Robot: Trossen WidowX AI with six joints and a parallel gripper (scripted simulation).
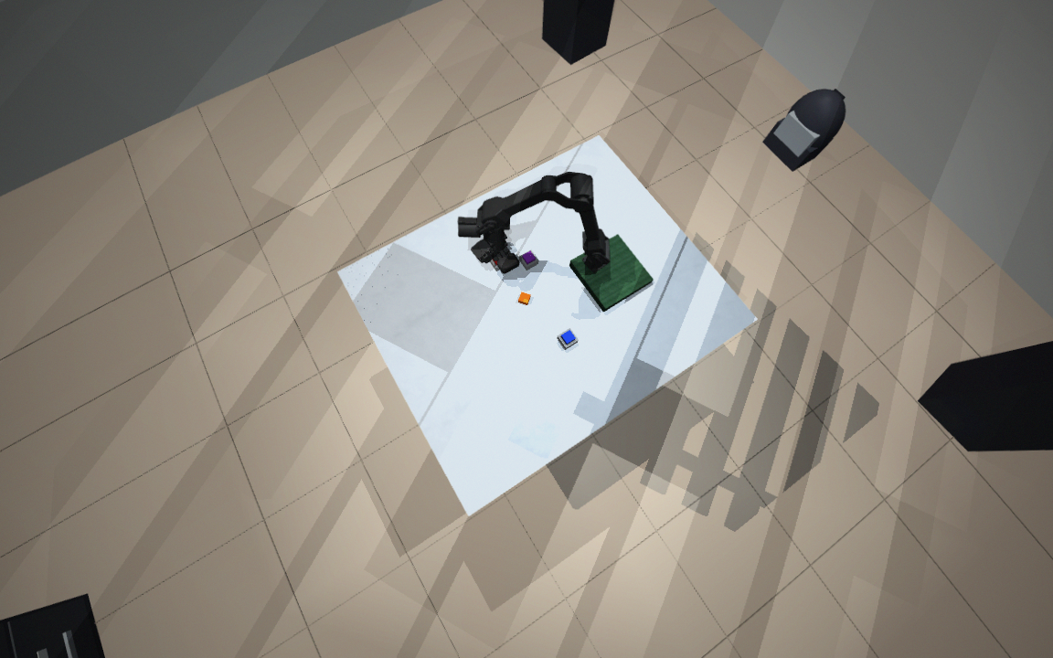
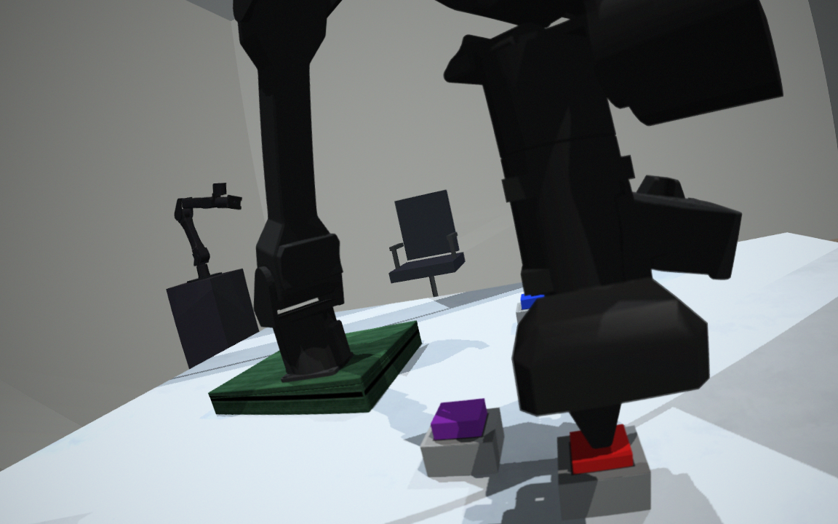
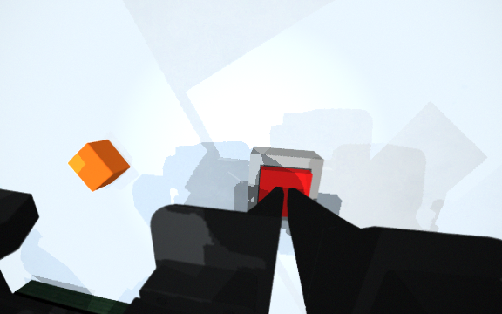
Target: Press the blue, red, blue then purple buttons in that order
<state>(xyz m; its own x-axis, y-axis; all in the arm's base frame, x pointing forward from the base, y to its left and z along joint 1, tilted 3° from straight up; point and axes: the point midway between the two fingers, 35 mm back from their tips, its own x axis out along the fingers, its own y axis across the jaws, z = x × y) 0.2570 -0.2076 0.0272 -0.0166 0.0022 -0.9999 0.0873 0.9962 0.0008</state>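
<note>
closed on nothing, tool [image 2: 599,435] tips are being pressed onto the square red push-button [image 2: 611,452]; the neighbouring purple button [image 2: 459,418] risks being clipped if drift occurs.

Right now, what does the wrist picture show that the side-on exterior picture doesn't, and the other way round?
Only the wrist view shows the orange block, lying apart from the red button. Only the exterior view shows the purple button, a sliver of the blue button and an office chair behind. Both show the shut gripper, holding nothing, with its fingertips down on the red button on the white table.
</note>
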